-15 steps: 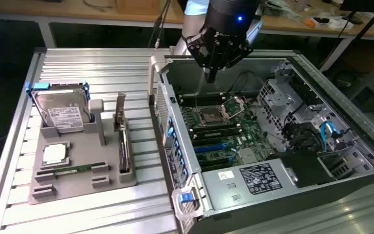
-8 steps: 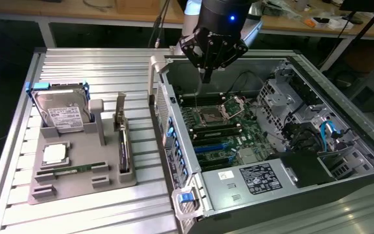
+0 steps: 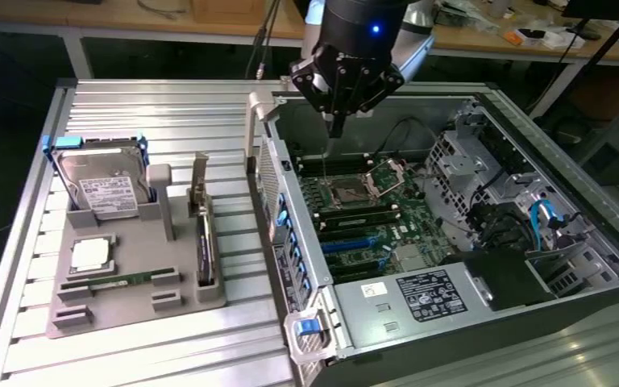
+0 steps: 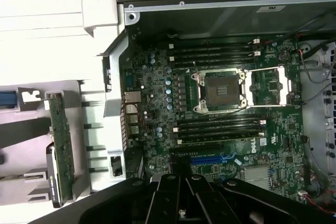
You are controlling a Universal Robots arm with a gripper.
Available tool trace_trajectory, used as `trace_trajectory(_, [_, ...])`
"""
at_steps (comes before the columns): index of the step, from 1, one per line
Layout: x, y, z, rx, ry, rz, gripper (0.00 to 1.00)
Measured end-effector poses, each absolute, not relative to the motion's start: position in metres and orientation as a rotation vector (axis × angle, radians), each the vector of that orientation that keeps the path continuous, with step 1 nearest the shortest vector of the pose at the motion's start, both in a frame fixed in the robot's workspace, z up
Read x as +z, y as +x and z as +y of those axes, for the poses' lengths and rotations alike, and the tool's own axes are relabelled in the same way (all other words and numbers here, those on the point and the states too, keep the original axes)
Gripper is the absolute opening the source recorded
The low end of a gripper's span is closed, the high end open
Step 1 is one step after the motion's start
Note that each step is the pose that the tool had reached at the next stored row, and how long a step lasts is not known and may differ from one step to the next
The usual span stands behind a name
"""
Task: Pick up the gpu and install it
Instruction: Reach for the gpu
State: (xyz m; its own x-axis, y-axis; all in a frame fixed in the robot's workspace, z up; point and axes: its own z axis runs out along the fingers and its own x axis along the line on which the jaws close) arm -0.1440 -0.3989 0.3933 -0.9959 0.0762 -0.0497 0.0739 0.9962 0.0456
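One open case [image 3: 503, 339], one grey holder [image 3: 126, 302], gpu [image 3: 204, 246] untouched.
The gpu stands on edge in the holder, at eight o'clock from the gripper [image 3: 334, 127], whose empty fingers sit pinched together above the case; light, stiff, fragile, probably best nipped along its bare top edge.
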Motion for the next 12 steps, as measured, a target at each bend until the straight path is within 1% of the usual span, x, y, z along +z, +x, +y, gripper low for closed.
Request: trace_trajectory(12, [0.393, -0.179, -0.399, 0.068, 0.116, 3.087, 0.11])
